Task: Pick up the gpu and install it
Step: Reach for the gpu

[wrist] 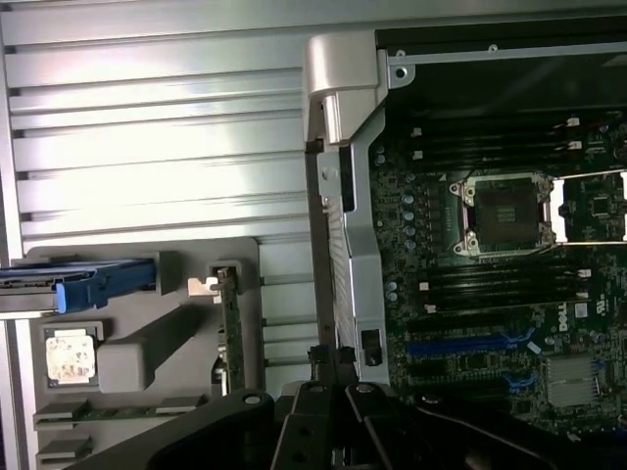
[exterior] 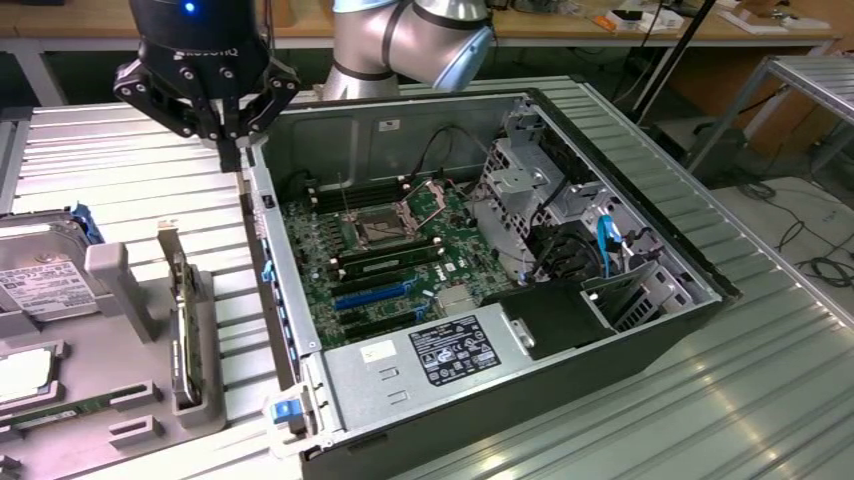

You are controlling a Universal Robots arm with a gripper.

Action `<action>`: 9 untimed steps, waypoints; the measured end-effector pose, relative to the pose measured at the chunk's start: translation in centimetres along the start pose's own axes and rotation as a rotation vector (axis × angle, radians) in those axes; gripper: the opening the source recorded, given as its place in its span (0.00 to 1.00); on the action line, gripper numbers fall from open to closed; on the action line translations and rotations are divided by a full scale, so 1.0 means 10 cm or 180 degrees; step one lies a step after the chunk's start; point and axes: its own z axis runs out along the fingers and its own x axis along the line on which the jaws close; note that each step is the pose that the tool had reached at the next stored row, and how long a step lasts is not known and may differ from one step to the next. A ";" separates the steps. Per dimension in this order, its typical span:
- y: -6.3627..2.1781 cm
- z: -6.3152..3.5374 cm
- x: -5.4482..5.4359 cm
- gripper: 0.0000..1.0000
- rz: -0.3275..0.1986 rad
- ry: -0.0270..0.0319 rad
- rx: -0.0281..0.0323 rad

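Thin dark-green gpu card (wrist: 233, 333) stands edge-up in grey holder (wrist: 147, 343): light, stiff, fragile; grip by board edges. Black tool (exterior: 232, 150) pinched narrow, empty.

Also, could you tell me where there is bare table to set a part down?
Bare ribbed table lies between the gripper and the grey tray, and again at the exterior view's right of the computer case. The tray is crowded: hard drive, gpu and memory stick.
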 end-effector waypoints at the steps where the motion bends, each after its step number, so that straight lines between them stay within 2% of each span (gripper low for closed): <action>1: -0.001 0.000 0.01 0.11 0.0000 0.0000 0.0000; 6: -0.005 -0.002 0.06 0.11 0.0000 0.0000 0.0000; 9: -0.010 -0.003 0.12 0.11 0.0000 0.0000 0.0000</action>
